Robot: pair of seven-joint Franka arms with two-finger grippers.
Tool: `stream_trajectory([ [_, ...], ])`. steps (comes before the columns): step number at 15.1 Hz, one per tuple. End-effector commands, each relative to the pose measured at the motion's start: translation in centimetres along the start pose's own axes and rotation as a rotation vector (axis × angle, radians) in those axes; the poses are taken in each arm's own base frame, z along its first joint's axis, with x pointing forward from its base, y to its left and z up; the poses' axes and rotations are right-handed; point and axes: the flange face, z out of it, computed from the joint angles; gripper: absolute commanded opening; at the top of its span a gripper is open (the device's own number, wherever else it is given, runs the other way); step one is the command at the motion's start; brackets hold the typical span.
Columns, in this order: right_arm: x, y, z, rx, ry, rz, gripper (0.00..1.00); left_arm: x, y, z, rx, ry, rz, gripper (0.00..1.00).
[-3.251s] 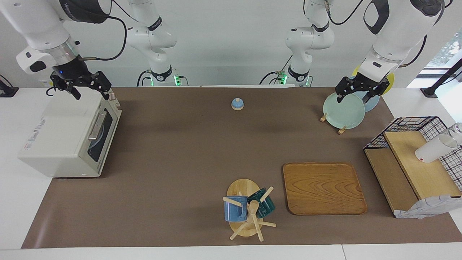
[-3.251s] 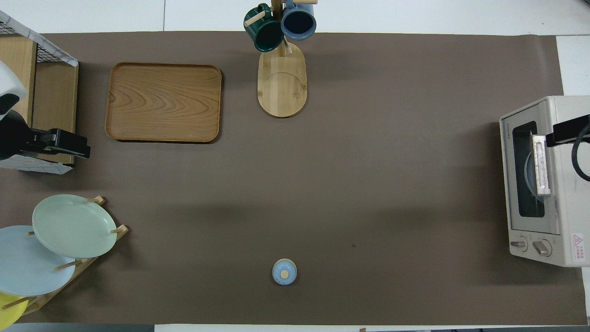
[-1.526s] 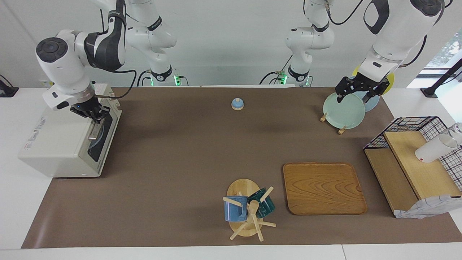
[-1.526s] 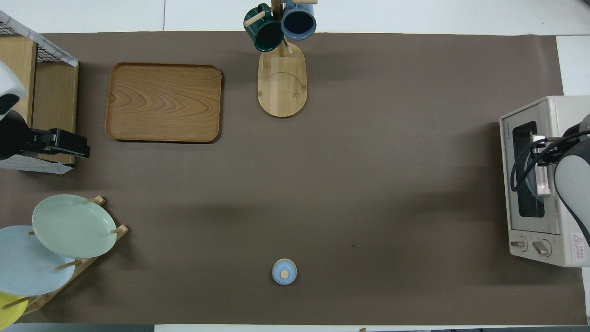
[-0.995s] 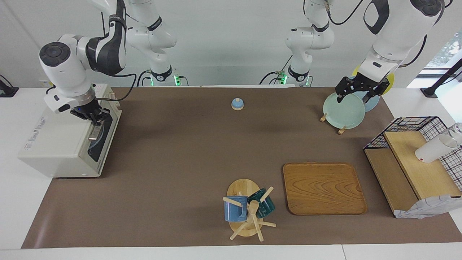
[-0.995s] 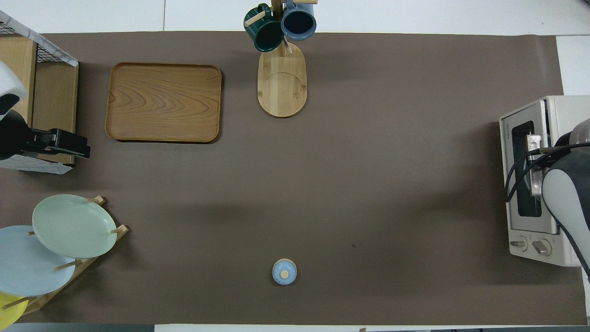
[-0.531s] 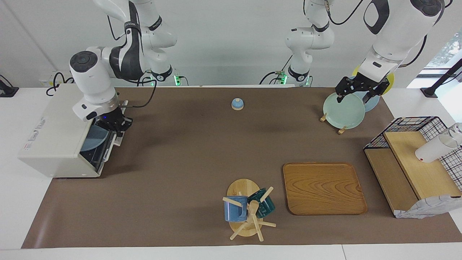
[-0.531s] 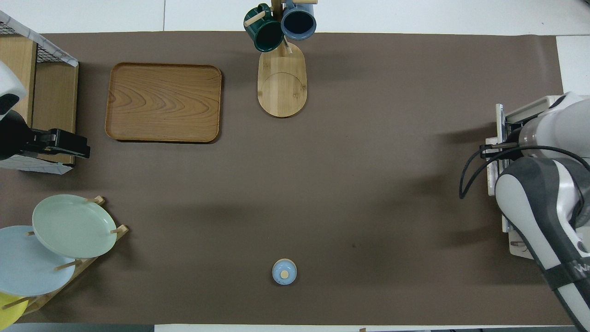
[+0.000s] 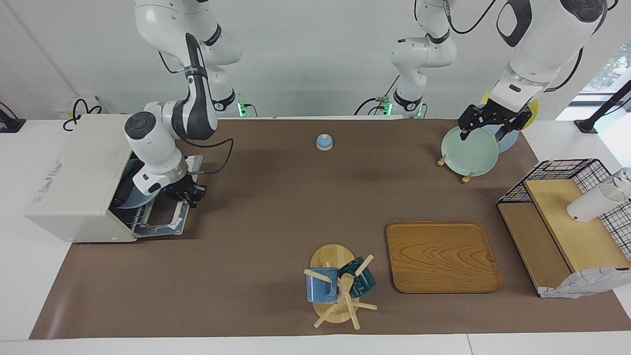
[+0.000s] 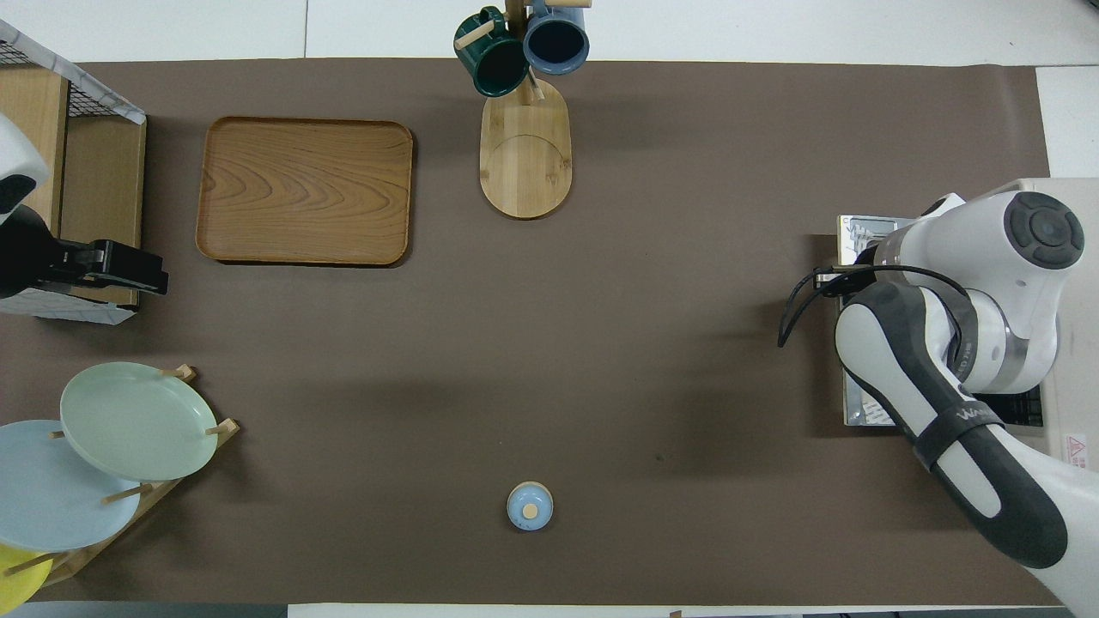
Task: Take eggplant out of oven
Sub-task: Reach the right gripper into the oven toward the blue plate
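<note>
The off-white oven (image 9: pixel 79 172) stands at the right arm's end of the table, its door (image 9: pixel 162 217) lying flat open on the mat. My right gripper (image 9: pixel 186 193) is shut, holding nothing, on the door's inner side near the outer edge. A light blue plate (image 9: pixel 132 190) shows inside on the rack. The eggplant lies on the plate. From overhead, the right arm covers its gripper and most of the oven (image 10: pixel 1080 429); one corner of the door (image 10: pixel 859 232) shows. My left gripper (image 9: pixel 485 127) waits, open, near the plate rack.
A plate rack (image 9: pixel 468 150) with pale plates stands near the left arm. A small blue bell (image 9: pixel 324 142) sits mid-table near the robots. Farther out are a wooden tray (image 9: pixel 441 256), a mug tree (image 9: pixel 340 288) and a wire basket shelf (image 9: pixel 567 222) holding a white cup (image 9: pixel 589 204).
My right gripper came down onto the oven's handle, pulled the door ajar, then closed and pushed it down flat open. The left arm has not moved.
</note>
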Motion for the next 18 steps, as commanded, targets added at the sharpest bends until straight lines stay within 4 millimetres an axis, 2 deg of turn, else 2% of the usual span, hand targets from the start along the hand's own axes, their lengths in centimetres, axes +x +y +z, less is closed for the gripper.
stream_trajectory([
  [1,0.8,1.4,-0.2,0.001,0.031,0.021,0.00,-0.4,-0.2,-0.5,0.014,0.009,0.000,1.00],
  [4,0.7,1.0,-0.2,0.002,0.021,0.048,0.00,-0.4,-0.2,-0.4,0.012,0.007,0.000,1.00],
  [6,0.7,-2.4,-0.6,0.007,0.022,0.069,0.00,-0.4,-0.2,-0.5,0.014,0.009,0.000,1.00],
  [7,0.7,-3.3,-1.3,0.011,0.018,0.091,0.00,-0.4,-0.2,-0.5,0.014,0.009,0.000,1.00],
  [9,0.8,-3.5,-4.2,0.017,-0.028,0.118,0.03,-0.4,-0.2,-0.5,0.014,0.009,0.000,1.00],
  [10,0.5,-2.8,-5.7,0.009,-0.061,0.121,0.29,-0.4,-0.2,-0.5,0.014,0.009,0.000,1.00],
  [11,0.0,-1.8,-7.3,0.003,-0.092,0.132,0.42,-0.4,-0.2,-0.5,0.014,0.009,0.000,1.00],
  [13,-1.2,1.5,-9.6,-0.067,-0.125,0.137,0.59,-0.4,-0.2,-0.5,0.014,0.009,0.000,1.00],
  [14,-1.5,2.7,-9.9,-0.114,-0.134,0.120,0.59,-0.4,-0.2,-0.5,0.014,0.009,0.000,1.00],
  [16,-2.3,5.3,-9.2,-0.124,-0.143,0.114,0.57,-0.4,-0.2,-0.5,0.014,0.009,0.000,1.00],
  [18,-2.6,6.9,-8.4,-0.117,-0.104,0.105,0.55,-0.4,-0.2,-0.5,0.014,0.009,0.000,1.00],
])
